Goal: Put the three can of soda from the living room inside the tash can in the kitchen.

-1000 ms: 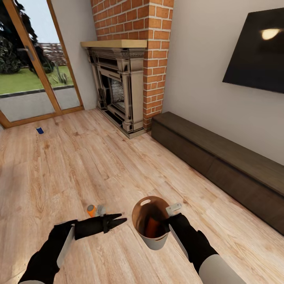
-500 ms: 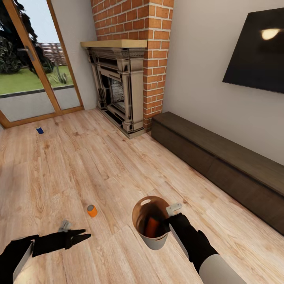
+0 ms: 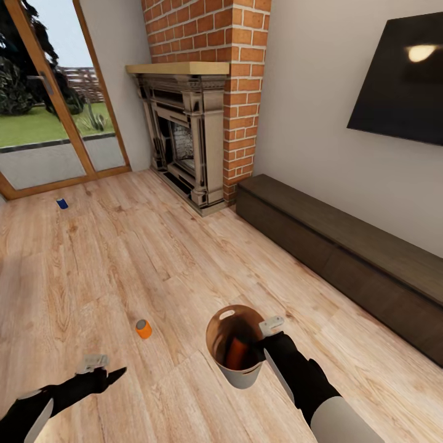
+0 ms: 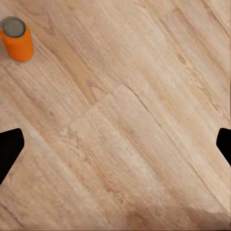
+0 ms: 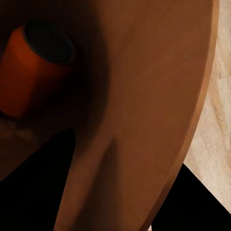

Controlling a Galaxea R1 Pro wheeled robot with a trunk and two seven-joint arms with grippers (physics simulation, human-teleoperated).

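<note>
On the plank floor, upright orange soda can [image 3: 143,328] looks light, rigid, slippery; spread left gripper [image 4: 115,144] should pinch mid-body.

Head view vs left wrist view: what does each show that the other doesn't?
Head view alone: the blue can near the glass doors, the fireplace, the TV, and the right pincer gripping the trash can with an orange can inside. Left wrist view alone: wood grain close up. Shared: the standing orange can on the floor and plank floor.

wood plank floor [image 3: 184,258] | brick fireplace [image 3: 203,92] | wall TV [image 3: 403,80] | glass doors [image 3: 49,104]
</note>
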